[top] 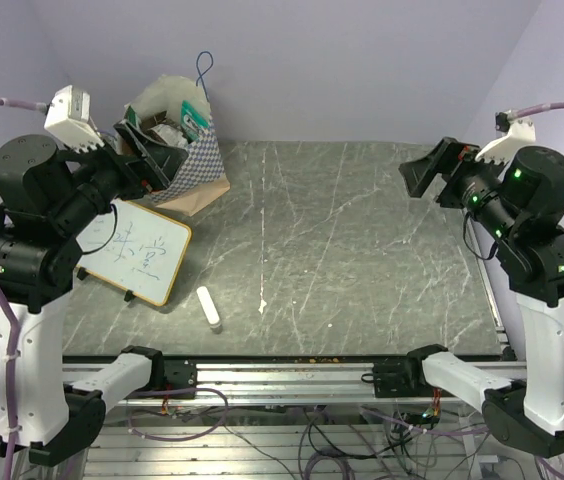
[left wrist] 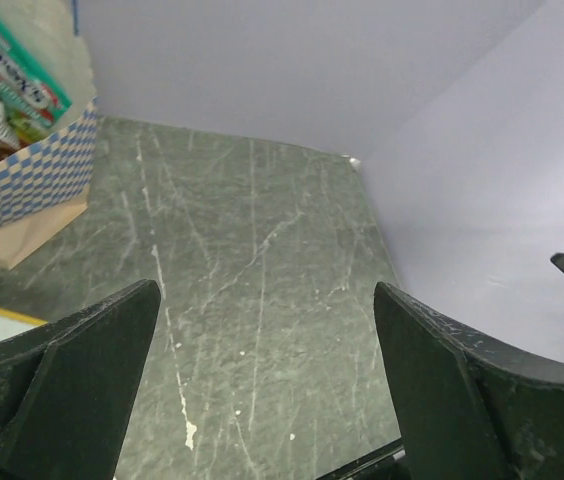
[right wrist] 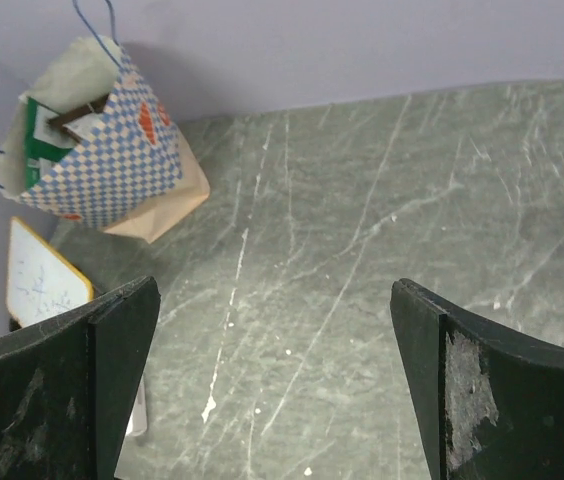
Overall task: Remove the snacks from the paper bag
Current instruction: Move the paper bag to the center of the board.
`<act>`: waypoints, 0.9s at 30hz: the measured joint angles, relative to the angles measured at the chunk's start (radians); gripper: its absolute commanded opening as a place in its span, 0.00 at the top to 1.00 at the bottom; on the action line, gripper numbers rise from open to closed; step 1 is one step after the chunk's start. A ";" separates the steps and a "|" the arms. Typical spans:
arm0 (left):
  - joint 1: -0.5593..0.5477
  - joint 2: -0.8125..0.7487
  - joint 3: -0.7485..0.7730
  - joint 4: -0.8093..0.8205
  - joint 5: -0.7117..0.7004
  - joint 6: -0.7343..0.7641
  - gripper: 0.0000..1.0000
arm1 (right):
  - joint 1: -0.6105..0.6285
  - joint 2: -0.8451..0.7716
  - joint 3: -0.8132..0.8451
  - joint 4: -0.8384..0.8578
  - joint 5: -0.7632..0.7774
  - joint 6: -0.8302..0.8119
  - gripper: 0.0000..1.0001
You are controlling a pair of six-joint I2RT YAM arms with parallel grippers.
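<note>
We count one paper bag (top: 194, 152) standing at the counter's (top: 362, 260) far left, at least three snacks (left wrist: 20, 85) inside; one whiteboard (top: 137, 250); one white cylinder (top: 209, 308); left gripper (left wrist: 264, 300) and right gripper (right wrist: 274, 290), both spread wide, empty.

The paper bag (top: 197, 155) sits at the far left corner of the tabletop (top: 362, 260), with the snacks (top: 177, 120) inside it. In front of the bag, along the left edge, a whiteboard (top: 142, 250) stands propped up. A small cylinder (top: 208, 308) lies just right of the whiteboard, towards the front edge. The left end effector (top: 157, 150) hangs close by the bag's left side. The right end effector (top: 424, 172) is over the far right edge, well apart from the bag.
</note>
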 measured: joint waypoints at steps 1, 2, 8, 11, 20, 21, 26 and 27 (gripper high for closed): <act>0.000 -0.010 -0.018 -0.001 -0.016 0.000 0.01 | -0.004 -0.007 -0.021 0.000 0.003 0.004 0.00; 0.000 -0.022 -0.039 -0.001 -0.036 0.000 0.01 | -0.008 -0.014 -0.042 -0.002 0.008 0.007 0.00; 0.000 -0.081 -0.154 0.003 -0.122 -0.006 0.01 | -0.033 -0.044 -0.114 -0.019 0.038 0.012 0.00; 0.000 -0.110 -0.221 0.007 -0.157 -0.023 0.02 | -0.045 -0.051 -0.122 -0.044 0.052 0.012 0.00; 0.000 -0.116 -0.317 0.037 -0.226 -0.082 0.01 | -0.063 -0.093 -0.171 -0.069 0.036 0.002 0.00; 0.000 -0.106 -0.317 0.043 -0.232 -0.081 0.01 | -0.062 -0.100 -0.180 -0.069 0.034 0.002 0.00; 0.000 -0.022 -0.277 0.055 -0.271 -0.067 0.03 | -0.058 -0.116 -0.203 -0.072 0.016 -0.011 0.00; 0.000 0.000 -0.269 0.064 -0.279 -0.061 0.03 | -0.058 -0.117 -0.203 -0.073 0.011 -0.021 0.00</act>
